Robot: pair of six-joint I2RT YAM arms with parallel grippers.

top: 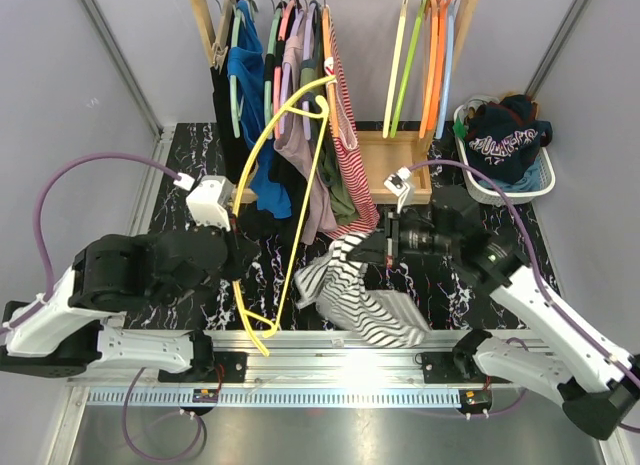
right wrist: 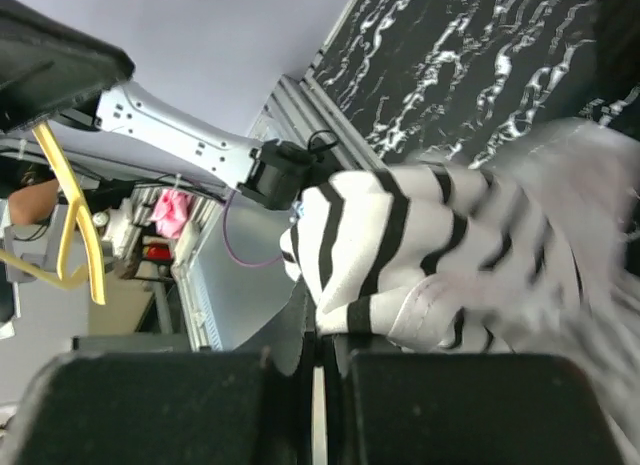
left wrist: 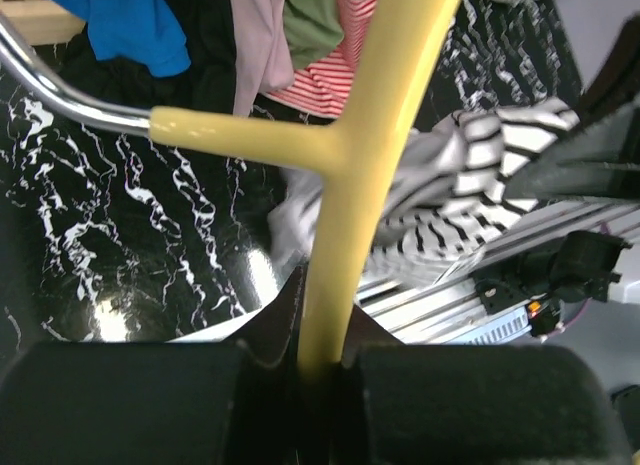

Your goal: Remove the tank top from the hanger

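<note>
The black-and-white striped tank top (top: 355,297) hangs from my right gripper above the table's front edge, right of the yellow hanger (top: 283,185). The hanger is bare and stands tilted, hook at the left. My left gripper (top: 238,267) is shut on the hanger's lower arm; in the left wrist view the yellow bar (left wrist: 335,285) runs up from between my jaws (left wrist: 322,370), with the tank top (left wrist: 480,200) beyond. My right gripper (top: 373,253) is shut on an edge of the tank top (right wrist: 400,255), pinched at my jaws (right wrist: 325,350). The hanger (right wrist: 72,220) shows at the far left there.
A wooden clothes rack (top: 210,25) stands at the back with several hung garments (top: 300,135) and several bare coloured hangers (top: 432,65). A white basket (top: 545,180) of dark clothes sits at the back right. An aluminium rail (top: 340,340) runs along the near edge.
</note>
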